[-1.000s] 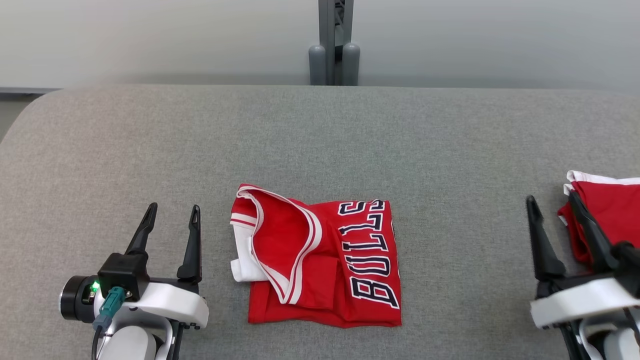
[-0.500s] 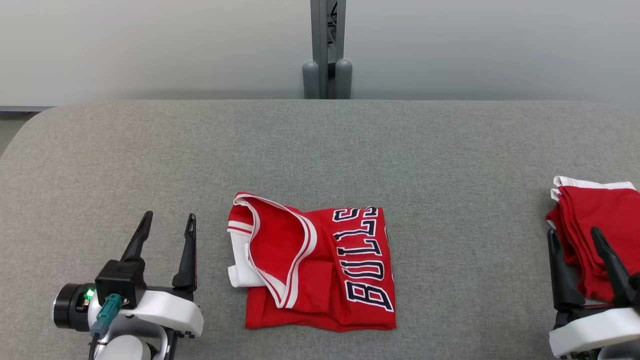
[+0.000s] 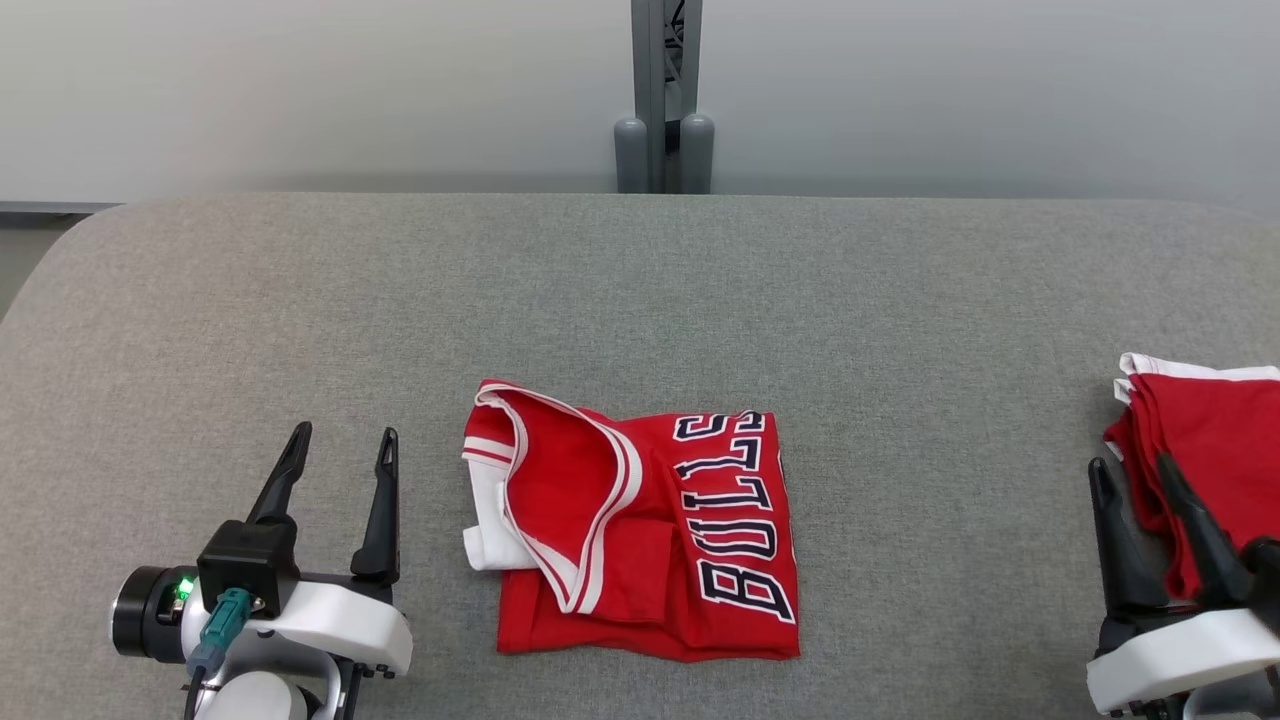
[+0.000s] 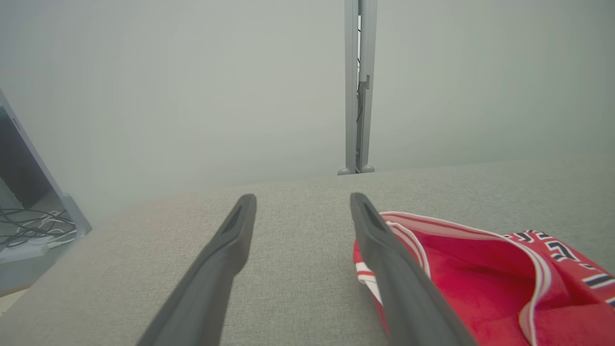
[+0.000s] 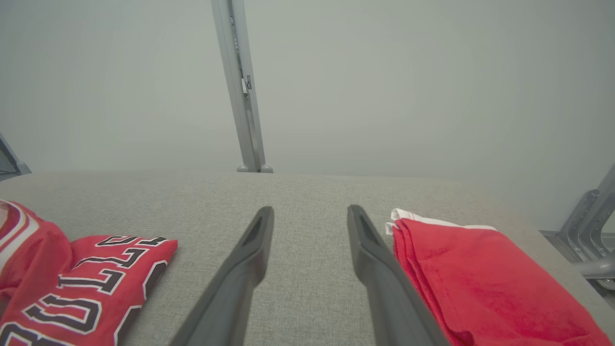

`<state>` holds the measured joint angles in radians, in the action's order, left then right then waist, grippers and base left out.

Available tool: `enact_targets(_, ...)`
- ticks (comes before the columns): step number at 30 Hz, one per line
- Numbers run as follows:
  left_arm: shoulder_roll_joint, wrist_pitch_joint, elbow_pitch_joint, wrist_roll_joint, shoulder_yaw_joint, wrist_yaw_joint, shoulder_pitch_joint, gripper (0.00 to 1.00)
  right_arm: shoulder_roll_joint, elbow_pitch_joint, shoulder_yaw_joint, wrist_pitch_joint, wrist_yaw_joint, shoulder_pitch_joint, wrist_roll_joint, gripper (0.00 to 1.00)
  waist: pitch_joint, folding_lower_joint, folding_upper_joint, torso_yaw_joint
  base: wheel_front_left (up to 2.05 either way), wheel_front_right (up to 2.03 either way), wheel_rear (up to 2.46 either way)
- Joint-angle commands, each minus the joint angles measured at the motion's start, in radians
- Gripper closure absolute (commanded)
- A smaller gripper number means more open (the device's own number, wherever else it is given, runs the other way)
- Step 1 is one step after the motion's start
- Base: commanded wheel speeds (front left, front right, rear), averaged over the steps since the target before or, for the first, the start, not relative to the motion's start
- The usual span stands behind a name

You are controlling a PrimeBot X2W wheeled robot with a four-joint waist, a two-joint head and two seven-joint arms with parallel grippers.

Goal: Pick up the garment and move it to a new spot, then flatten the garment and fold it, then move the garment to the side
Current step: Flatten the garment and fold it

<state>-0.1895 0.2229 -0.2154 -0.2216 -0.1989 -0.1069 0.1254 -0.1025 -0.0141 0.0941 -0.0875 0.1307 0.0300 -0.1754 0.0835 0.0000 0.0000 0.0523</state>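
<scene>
A partly folded red sports jersey with white-and-navy trim and navy "BULLS" lettering lies on the near middle of the grey, felt-like cloth-covered table, between the two grippers and touched by neither. The left gripper is seen just beside the jersey's collar side, its two dark fingers spread with nothing between them. The right gripper is likewise spread and empty near the table's right end, close against a stack of folded red cloth with white edging; whether its outer finger touches that stack cannot be told. The flattening and folding are judged still to be done and the move to the side not yet made. Trouble is most to be expected from the bundle itself: it is loose, the banded neckline gapes and a white panel pokes out at the left, so if only the top layer is pinched the lower layers could be left behind. If slid rather than lifted, the thin, limp knit could be rucked by the table's rough nap. The stack could be snagged by the right fingers, given how close they stand. The jersey is soft, matte and roughly square; the fingers are hard, narrow and tapered.
</scene>
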Motion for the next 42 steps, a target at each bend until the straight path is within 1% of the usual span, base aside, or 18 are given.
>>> enact_targets(1, -0.004, 0.0, 0.002, -0.005, -0.001, -0.005, -0.003, 0.0, -0.01, -0.003, -0.015, 0.006, 0.0, -0.015, -0.005, 1.0, 0.003, 0.0, 0.0, 0.007, 0.0, 0.0, 0.0)
enact_targets(3, -0.004, 0.001, 0.003, -0.006, -0.002, -0.005, 0.002, 0.0, -0.012, -0.006, -0.03, 0.012, 0.0, -0.02, -0.007, 1.0, 0.006, 0.0, 0.0, 0.01, 0.0, 0.0, 0.0)
enact_targets(6, -0.003, 0.004, 0.002, -0.009, -0.005, -0.004, 0.012, 0.0, -0.012, -0.013, -0.094, 0.014, 0.0, -0.035, -0.019, 1.0, 0.014, 0.0, 0.0, 0.022, 0.0, 0.0, 0.0)
enact_targets(9, -0.001, 0.006, -0.003, -0.009, -0.01, -0.001, 0.021, 0.0, -0.014, -0.027, -0.199, 0.018, 0.0, -0.061, -0.042, 1.0, 0.025, 0.0, 0.0, 0.038, 0.0, 0.0, 0.0)
enact_targets(12, 0.001, 0.01, -0.01, -0.014, -0.012, 0.003, 0.033, 0.0, -0.014, -0.06, -0.327, 0.017, 0.0, -0.1, -0.069, 1.0, 0.039, 0.0, 0.0, 0.057, 0.0, 0.0, 0.0)
enact_targets(17, 0.014, 0.019, -0.025, -0.018, -0.018, 0.006, 0.052, 0.0, -0.014, -0.149, -0.516, -0.008, 0.0, -0.189, -0.127, 1.0, 0.06, 0.0, 0.0, 0.095, 0.0, 0.0, 0.0)
enact_targets(19, 0.02, 0.023, -0.032, -0.021, -0.02, 0.007, 0.057, 0.0, -0.014, -0.19, -0.571, -0.023, 0.0, -0.228, -0.151, 1.0, 0.068, 0.0, 0.0, 0.112, 0.0, 0.0, 0.0)
enact_targets(23, 0.027, 0.029, -0.045, -0.026, -0.022, 0.008, 0.068, 0.0, -0.02, -0.297, -0.632, -0.047, 0.0, -0.296, -0.182, 1.0, 0.079, 0.0, 0.0, 0.139, 0.0, 0.0, 0.0)
enact_targets(26, 0.03, 0.034, -0.055, -0.027, -0.023, 0.01, 0.073, 0.0, -0.026, -0.371, -0.649, -0.064, 0.0, -0.338, -0.2, 1.0, 0.085, 0.0, 0.0, 0.153, 0.0, 0.0, 0.0)
enact_targets(30, 0.033, 0.036, -0.064, -0.029, -0.022, 0.01, 0.074, 0.0, -0.035, -0.441, -0.698, -0.068, 0.0, -0.376, -0.224, 1.0, 0.092, 0.0, 0.0, 0.161, 0.0, 0.0, 0.0)
enact_targets(35, 0.038, 0.04, -0.071, -0.029, -0.022, 0.012, 0.084, 0.0, -0.042, -0.499, -0.794, -0.062, 0.0, -0.408, -0.274, 1.0, 0.098, 0.0, 0.0, 0.166, 0.0, 0.0, 0.0)
enact_targets(42, 0.041, 0.041, -0.079, -0.03, -0.017, 0.017, 0.087, 0.0, -0.04, -0.531, -0.913, -0.069, 0.0, -0.448, -0.348, 1.0, 0.101, 0.0, 0.0, 0.17, 0.0, 0.0, 0.0)
